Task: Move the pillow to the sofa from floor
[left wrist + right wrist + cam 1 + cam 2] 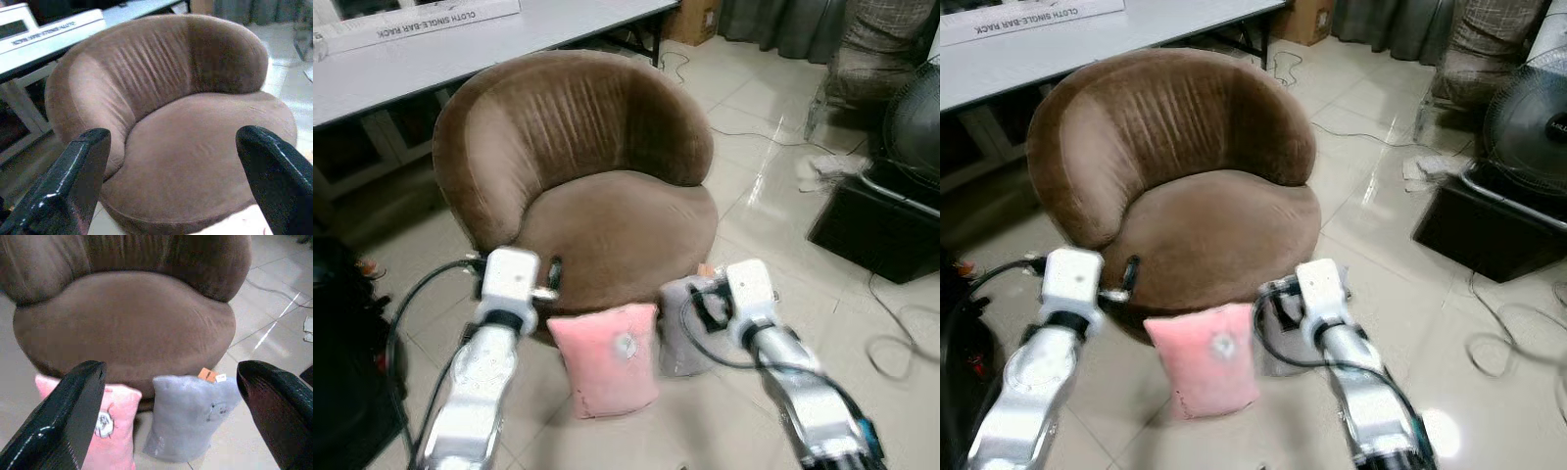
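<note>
A pink pillow (607, 357) stands upright on the tiled floor, leaning on the front of the round brown sofa chair (607, 215). A grey pillow (677, 338) with an orange tag stands just to its right, with a narrow gap between them. My left gripper (553, 277) hovers above the pink pillow's left top corner, by the seat's front edge. It is open, its fingers (73, 181) wide apart and holding nothing. My right gripper (702, 308) sits above the grey pillow (190, 416), also open, with the pink pillow (107, 431) showing between its fingers (63, 421).
A white table (431, 59) with a long box stands behind the sofa. At the right are a black box (871, 230), a fan (913, 117) and loose cables (901, 343) on the floor. A dark object (342, 343) stands at the far left.
</note>
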